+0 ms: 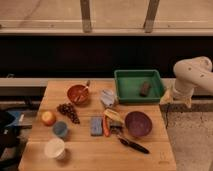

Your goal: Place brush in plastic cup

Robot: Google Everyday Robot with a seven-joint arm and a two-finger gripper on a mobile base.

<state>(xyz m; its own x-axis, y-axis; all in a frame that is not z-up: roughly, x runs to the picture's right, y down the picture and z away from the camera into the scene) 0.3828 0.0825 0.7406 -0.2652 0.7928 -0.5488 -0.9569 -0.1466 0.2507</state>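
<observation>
Lying on the tabletop (90, 156) just in front of the purple bowl (138, 123), the brush (133, 145) is seen untouched, slanted toward the front right corner. The gripper (176, 99) is held beyond the tabletop's right edge, beside the green tray (120, 86), its fingers spread apart with nothing between them, well apart from the brush. The plastic cup (60, 129) is set near the opposite side, just behind the white cup (55, 148).

Wooden table (90, 156), speckled floor (192, 145); perhaps windows (115, 11) behind
</observation>
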